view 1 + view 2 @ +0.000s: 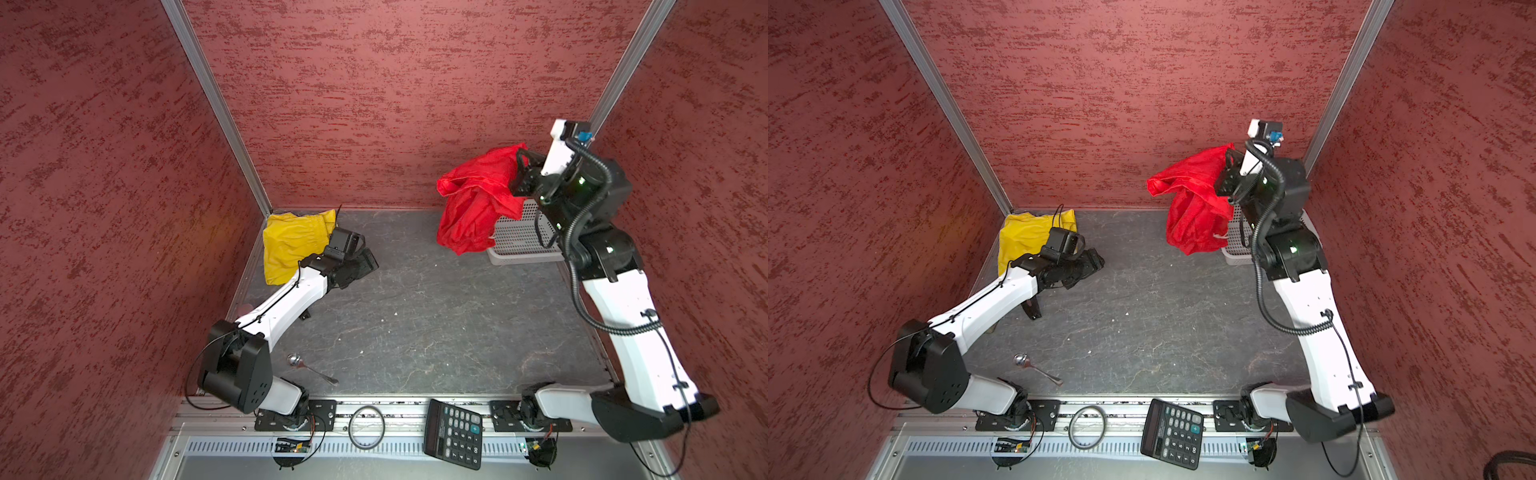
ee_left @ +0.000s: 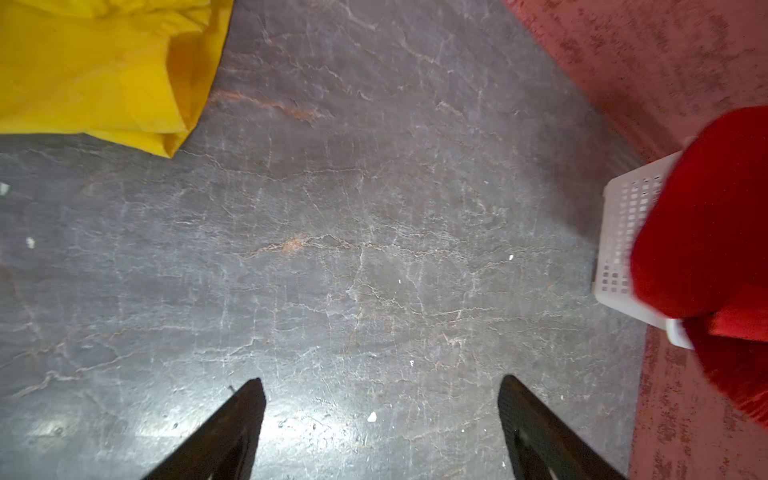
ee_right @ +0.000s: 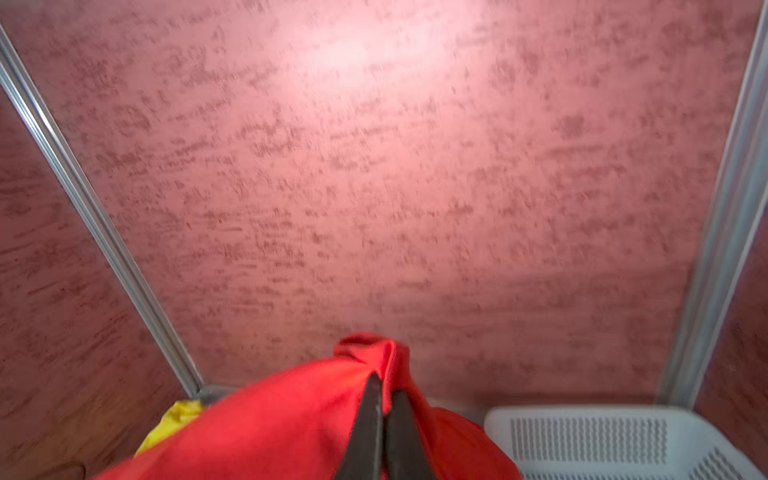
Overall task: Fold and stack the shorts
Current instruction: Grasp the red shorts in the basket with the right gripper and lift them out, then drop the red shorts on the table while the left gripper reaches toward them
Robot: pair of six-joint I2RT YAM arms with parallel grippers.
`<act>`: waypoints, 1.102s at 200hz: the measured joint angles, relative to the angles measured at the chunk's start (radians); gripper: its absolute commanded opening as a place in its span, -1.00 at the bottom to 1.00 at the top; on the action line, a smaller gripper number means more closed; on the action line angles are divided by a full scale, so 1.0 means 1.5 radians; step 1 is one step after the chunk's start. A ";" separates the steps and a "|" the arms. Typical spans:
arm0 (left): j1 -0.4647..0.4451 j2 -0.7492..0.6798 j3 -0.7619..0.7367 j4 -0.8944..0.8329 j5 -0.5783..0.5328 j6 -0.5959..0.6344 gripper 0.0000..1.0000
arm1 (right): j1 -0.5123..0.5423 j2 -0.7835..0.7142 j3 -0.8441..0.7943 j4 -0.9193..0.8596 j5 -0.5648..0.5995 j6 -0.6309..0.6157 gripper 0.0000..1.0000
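The right gripper (image 3: pixel 386 386) is clenched on a bunched fold of the red shorts (image 1: pixel 473 199), its two dark fingers pressed together with the cloth pinched between them. It holds the shorts up in the air above the far right part of the desk (image 1: pixel 415 311). The fabric hangs down in loose crumpled folds. In both top views these folds cover the left side of the white basket (image 1: pixel 519 241), which stands in the far right corner of the desk. Whether the lowest fold touches the desk or the basket rim cannot be told.

The yellow shorts (image 1: pixel 291 245) lie flat on the desk in its far left corner, against the back wall, with a few creases. The left gripper (image 2: pixel 382 380) is released, its jaws spread wide with only bare desk between them. It hovers low just beside the right edge of the yellow shorts, and in the left wrist view its fingers are clear of the cloth.

A spoon (image 1: pixel 307 368) lies near the front left of the desk. A calculator (image 1: pixel 455 432) and a ring (image 1: pixel 365 428) rest on the metal rail along the front edge.
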 measured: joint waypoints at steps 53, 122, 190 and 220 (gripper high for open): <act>-0.002 -0.064 0.000 -0.034 -0.031 -0.018 0.82 | 0.000 -0.071 -0.430 0.045 -0.055 0.114 0.12; -0.071 0.027 0.041 -0.059 -0.029 0.005 0.24 | -0.001 -0.027 -0.467 0.004 -0.016 0.148 0.97; -0.128 0.184 0.067 -0.091 -0.027 0.063 0.76 | 0.054 -0.035 -0.655 -0.003 -0.089 0.204 0.97; -0.127 0.264 0.082 -0.086 -0.016 0.068 0.63 | 0.087 -0.006 -0.698 0.025 -0.140 0.233 0.93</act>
